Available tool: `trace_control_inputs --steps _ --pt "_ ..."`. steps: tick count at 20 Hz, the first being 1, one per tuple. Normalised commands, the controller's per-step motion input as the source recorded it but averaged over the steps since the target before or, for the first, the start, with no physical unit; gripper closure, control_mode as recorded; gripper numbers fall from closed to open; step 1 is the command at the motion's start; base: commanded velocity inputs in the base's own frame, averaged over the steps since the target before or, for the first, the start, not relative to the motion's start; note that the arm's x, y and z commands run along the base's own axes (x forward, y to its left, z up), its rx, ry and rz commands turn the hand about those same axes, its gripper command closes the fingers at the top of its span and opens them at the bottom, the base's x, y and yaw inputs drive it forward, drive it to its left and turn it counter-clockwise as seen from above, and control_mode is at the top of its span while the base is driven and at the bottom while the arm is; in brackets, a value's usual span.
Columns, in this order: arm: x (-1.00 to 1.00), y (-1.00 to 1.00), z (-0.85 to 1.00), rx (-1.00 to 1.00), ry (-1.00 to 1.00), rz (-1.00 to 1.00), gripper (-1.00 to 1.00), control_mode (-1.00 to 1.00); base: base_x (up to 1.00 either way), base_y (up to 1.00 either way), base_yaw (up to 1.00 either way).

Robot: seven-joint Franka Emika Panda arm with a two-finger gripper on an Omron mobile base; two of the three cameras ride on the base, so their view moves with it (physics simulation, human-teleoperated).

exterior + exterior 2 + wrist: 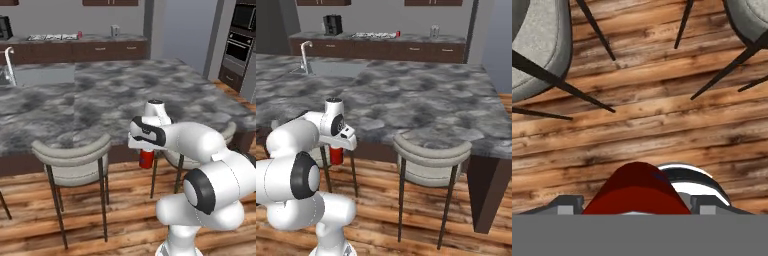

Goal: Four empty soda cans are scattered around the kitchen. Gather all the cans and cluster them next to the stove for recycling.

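The tool (146,156) hangs under the white wrist, above the wood floor (120,200) and in front of the big marble bench (125,95), and it is pinching a red soda can (146,159) between its two fingers. In the hand view the can (634,192) sits right betw. the tips, silvery top partly showing beside the red body.

The stove (52,37) is far off on the back bench (100,39), w/ another red can (80,35) just beside it.

Risks, as I judge them:
- The can is smooth and round, so a fast swing or a jolt of the base may let it slip or tilt out; it would fall to the floor and roll under the stools.
- The stool (75,157) on one side and the second stool (220,137) close behind the arm leave little room; elbow or can may hit a backrest.
- Lifting straight up, the can could knock the bench edge.
- At the back, setting down too near may topple the can already there.
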Motion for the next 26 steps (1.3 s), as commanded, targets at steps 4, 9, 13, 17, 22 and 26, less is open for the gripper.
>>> trace_control_inputs --steps 4,9,13,17,22,26 --pt "0.00 0.00 0.00 0.00 0.00 0.00 1.00 1.00 -0.13 -1.00 -0.03" --pt "0.00 0.00 0.00 0.00 0.00 0.00 1.00 1.00 -0.08 -1.00 -0.03" --pt "0.00 0.00 0.00 0.00 0.00 0.00 1.00 1.00 0.00 -1.00 0.00" --pt "0.00 0.00 0.00 0.00 0.00 0.00 1.00 1.00 0.12 -1.00 0.00" --pt "0.00 0.00 0.00 0.00 0.00 0.00 1.00 1.00 0.30 -1.00 0.01" --pt "0.00 0.00 0.00 0.00 0.00 0.00 1.00 1.00 0.47 -0.95 0.06"
